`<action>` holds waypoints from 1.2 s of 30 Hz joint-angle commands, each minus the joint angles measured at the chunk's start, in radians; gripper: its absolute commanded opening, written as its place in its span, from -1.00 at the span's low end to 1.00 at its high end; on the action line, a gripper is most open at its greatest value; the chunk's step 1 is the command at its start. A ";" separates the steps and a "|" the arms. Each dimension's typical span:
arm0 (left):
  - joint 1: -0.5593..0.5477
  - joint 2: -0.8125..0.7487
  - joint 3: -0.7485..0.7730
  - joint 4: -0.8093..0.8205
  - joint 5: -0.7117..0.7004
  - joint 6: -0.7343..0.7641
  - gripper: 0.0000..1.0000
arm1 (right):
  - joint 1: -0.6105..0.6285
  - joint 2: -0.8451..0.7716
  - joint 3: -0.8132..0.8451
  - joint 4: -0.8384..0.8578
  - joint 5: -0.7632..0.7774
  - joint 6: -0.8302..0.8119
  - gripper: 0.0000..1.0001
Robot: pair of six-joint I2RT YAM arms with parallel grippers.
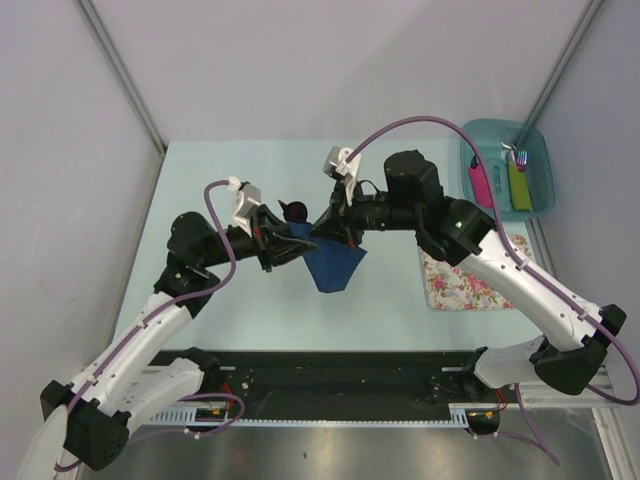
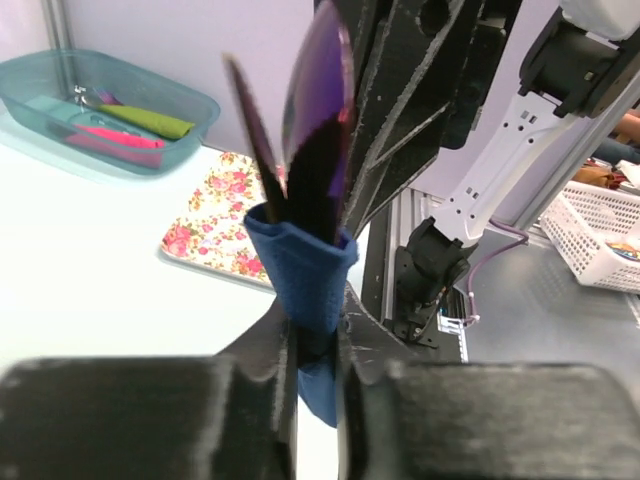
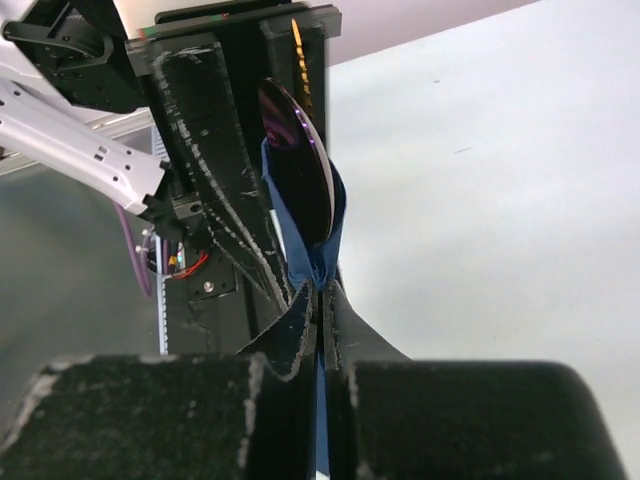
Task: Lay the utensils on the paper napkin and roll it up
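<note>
Both grippers meet above the table's middle and hold the navy paper napkin off the surface; its loose part hangs down in a point. In the left wrist view the napkin wraps round the purple spoon and a slim dark-looking knife-like piece, both sticking up out of it. My left gripper is shut on this wrapped bundle. My right gripper is shut on a pinched fold of the napkin just below the spoon bowl. The spoon bowl also shows from above.
A teal bin at the back right holds cutlery rolled in pink and green napkins. A floral mat lies on the table under the right arm. A white basket stands off the table beyond the right arm's base.
</note>
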 commanded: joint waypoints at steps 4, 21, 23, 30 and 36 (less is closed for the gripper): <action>-0.007 0.012 0.018 0.038 0.013 -0.021 -1.00 | 0.004 -0.065 -0.017 0.103 0.055 -0.007 -1.00; 0.102 0.023 0.015 0.239 0.207 -0.139 -1.00 | -0.149 -0.188 -0.091 -0.248 -0.215 -0.151 0.62; 0.102 0.024 0.021 0.245 0.206 -0.143 -1.00 | -0.149 -0.212 -0.111 -0.277 -0.218 -0.162 0.57; 0.103 0.023 0.027 0.273 0.197 -0.173 -1.00 | -0.151 -0.219 -0.163 -0.328 -0.212 -0.223 0.40; 0.097 0.023 0.028 0.319 0.224 -0.232 -1.00 | -0.169 -0.189 -0.168 -0.291 -0.203 -0.228 -0.40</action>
